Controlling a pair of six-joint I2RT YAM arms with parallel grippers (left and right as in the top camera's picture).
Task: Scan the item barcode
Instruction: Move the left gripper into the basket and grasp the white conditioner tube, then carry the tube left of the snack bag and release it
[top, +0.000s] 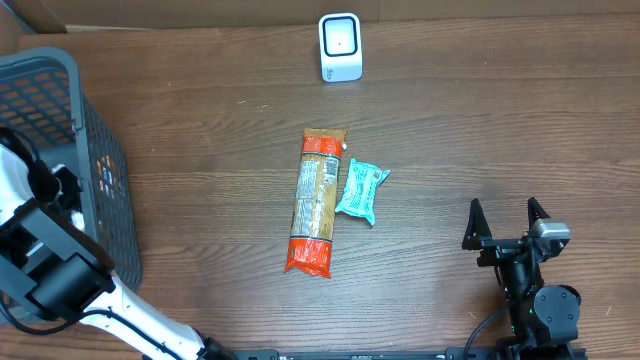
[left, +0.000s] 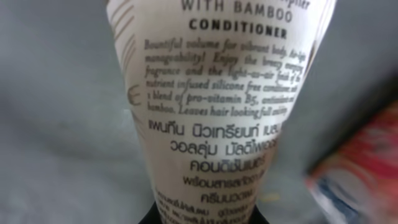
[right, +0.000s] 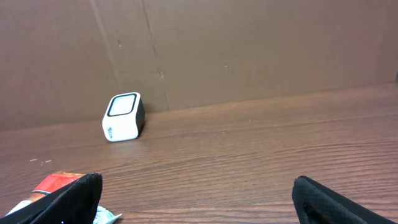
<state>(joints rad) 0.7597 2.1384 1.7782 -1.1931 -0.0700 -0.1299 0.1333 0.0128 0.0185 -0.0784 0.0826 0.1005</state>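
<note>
The conditioner tube is cropped above; a red packet blurs.

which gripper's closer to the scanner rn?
Right. The right gripper, open, is toward the front right of the scanner. The left gripper is farther off, in the basket at the far left, shut on a conditioner tube.

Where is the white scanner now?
In the overhead view the white scanner stands at the far edge of the table, near the middle, beyond the orange packet and apart from it.

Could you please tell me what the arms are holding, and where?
Left gripper clamps a conditioner tube by its narrow end; right gripper holds nothing.
</note>
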